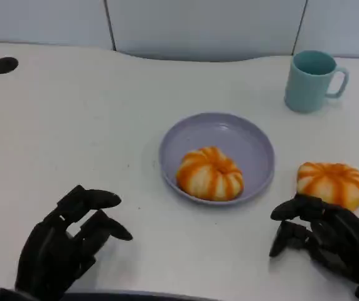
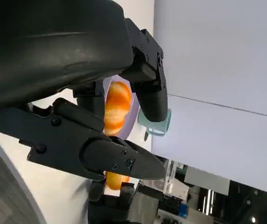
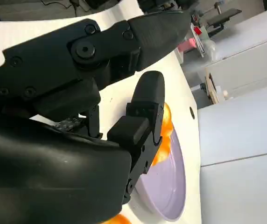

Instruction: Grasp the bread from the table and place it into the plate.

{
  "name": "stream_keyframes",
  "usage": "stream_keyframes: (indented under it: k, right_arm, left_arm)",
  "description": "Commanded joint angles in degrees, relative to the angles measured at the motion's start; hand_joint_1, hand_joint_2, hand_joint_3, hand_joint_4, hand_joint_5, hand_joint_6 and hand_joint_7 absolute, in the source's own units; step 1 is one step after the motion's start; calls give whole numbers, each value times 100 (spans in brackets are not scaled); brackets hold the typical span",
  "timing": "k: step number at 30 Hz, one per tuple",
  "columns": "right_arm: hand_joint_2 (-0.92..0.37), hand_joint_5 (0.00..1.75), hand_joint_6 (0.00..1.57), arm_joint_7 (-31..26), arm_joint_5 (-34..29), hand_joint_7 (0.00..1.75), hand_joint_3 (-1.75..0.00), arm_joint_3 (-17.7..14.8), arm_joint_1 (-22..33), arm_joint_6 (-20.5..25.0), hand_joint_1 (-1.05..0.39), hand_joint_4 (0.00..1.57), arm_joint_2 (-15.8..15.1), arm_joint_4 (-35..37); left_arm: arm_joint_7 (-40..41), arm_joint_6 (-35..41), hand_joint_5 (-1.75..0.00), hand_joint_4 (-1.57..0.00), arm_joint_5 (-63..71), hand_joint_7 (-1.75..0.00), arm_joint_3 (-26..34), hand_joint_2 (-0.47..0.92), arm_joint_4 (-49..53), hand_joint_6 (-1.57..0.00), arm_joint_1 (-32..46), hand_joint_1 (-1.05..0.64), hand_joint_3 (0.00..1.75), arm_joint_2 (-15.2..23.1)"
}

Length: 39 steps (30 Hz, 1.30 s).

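Both hands were down front and holding nothing, left hand (image 1: pixel 66 248) and right hand (image 1: pixel 327 241) with fingers loosely apart. One bread roll (image 1: pixel 331 183) sat on the table (image 1: pixel 73 125) just past the right hand; another roll (image 1: pixel 209 174) lay in the lavender plate (image 1: pixel 255 141). Teal mug (image 1: pixel 311 80) stood farthest back.

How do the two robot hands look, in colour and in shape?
Both are matte black. The left robot hand and the right robot hand each have several blocky, jointed fingers with rounded tips. Close up, the left wrist view shows a smooth rounded shell and small round screws on the fingers. I see no cables or markings on them.
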Motion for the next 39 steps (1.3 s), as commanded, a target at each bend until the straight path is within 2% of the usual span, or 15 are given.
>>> stream_keyframes:
  k: [1, 15, 21, 31, 36, 39]
  right_arm:
    - [-92, 139, 78, -137, -82, 83, -11, 24, 168, 95, -57, 65, -36, 42]
    - [-92, 135, 80, -199, -62, 79, -9, -9, 134, 157, -55, 69, -32, 124]
    - [-92, 136, 78, -190, -130, 79, -11, 26, 157, -36, -53, 66, -45, 115]
    - [-92, 139, 78, -62, -36, 81, -9, -80, 27, 91, -54, 67, -95, 290]
    - [-92, 133, 77, 5, 7, 76, -8, -144, -6, 89, -54, 70, -93, 385]
    - [-92, 133, 79, -8, 9, 76, -7, -158, -16, 125, -57, 72, -75, 363]
  left_arm:
    - [-188, 64, -169, -32, -60, -130, 183, 92, 188, -32, -35, -63, 10, 32]
    - [-191, 253, -174, -31, 34, -131, 476, 92, 590, -35, -235, -61, 11, 59]
    - [-205, 261, -173, -32, 72, -131, 509, 92, 636, -36, -260, -62, 11, 66]
    - [-171, 178, -171, -34, 112, -129, 549, 92, 857, -36, -420, -62, 9, 17]
    - [-117, 230, -169, -40, 118, -125, 559, 92, 868, -40, -445, -62, 7, 1]
    - [-93, 208, -173, -36, 157, -127, 566, 92, 892, -39, -463, -62, 10, 9]
